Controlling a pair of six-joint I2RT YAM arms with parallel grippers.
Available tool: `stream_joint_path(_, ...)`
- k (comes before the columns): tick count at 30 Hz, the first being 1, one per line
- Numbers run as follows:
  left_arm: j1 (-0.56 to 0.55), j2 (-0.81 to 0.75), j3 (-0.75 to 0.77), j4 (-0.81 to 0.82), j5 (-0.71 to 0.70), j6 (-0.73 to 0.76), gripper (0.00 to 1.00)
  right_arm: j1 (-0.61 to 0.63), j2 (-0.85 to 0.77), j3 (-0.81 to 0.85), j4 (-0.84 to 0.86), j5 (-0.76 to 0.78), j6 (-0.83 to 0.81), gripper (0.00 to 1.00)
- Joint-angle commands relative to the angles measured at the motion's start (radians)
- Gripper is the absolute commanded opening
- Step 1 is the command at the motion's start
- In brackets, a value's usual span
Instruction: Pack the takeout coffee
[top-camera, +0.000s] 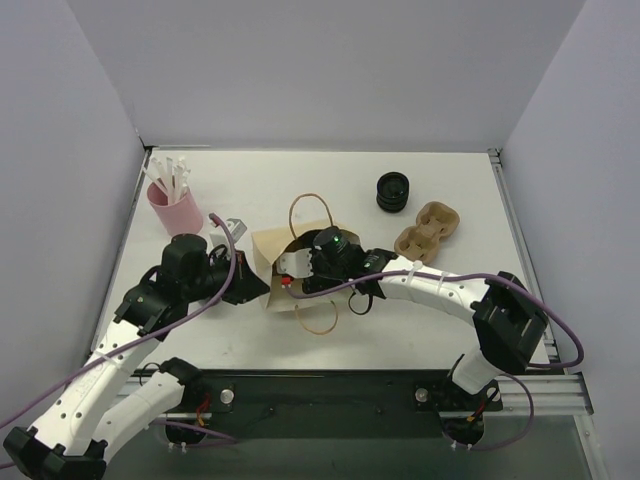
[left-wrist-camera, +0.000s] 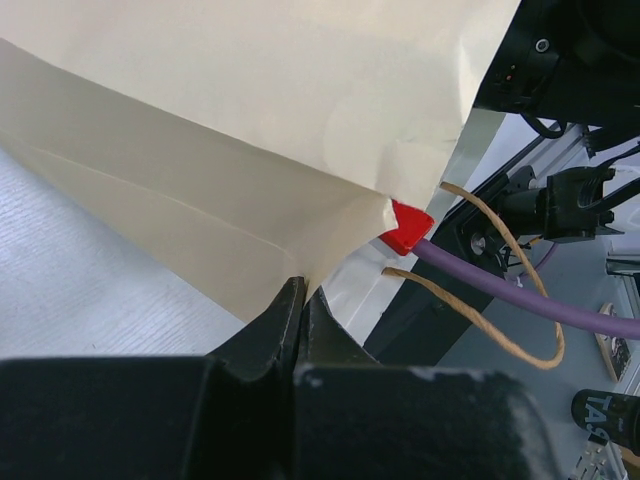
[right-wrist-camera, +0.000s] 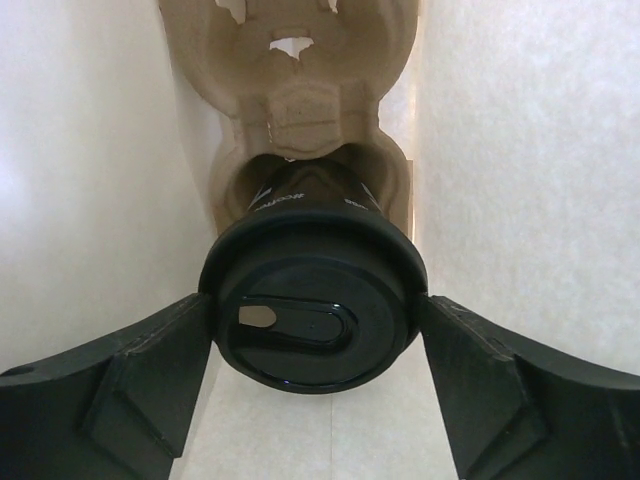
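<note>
Left gripper (left-wrist-camera: 300, 300) clamps the paper bag (left-wrist-camera: 250, 120); right gripper (right-wrist-camera: 315, 330) flanks the takeout coffee (right-wrist-camera: 305, 270) seated in its tray (right-wrist-camera: 300, 110), grip unclear; straight withdrawal should follow

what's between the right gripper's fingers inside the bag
The takeout coffee: its black lid fills the span between the fingers of the right gripper, the cup seated in a pulp carrier. The right wrist view shows it.

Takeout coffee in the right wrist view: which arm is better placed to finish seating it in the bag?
Right, likely. The right gripper flanks the takeout coffee lid inside the paper bag, cup in the pulp carrier; the left gripper is shut on the bag's edge.
</note>
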Motion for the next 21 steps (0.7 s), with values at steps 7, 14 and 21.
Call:
stream_joint_path(7,-0.002,0.023,0.065,0.032,0.024,-0.018,0.00,-0.023,-0.005,0.030,0.009,-0.006,0.020,0.95)
stream_joint_path(14,0.001,0.046,0.091,0.026,0.020,-0.018,0.00,-0.026,-0.019,0.049,-0.013,-0.016,0.014,1.00)
stream_joint_path(21,0.001,0.063,0.122,0.015,0.012,-0.013,0.00,-0.031,-0.046,0.061,-0.048,-0.036,0.002,1.00)
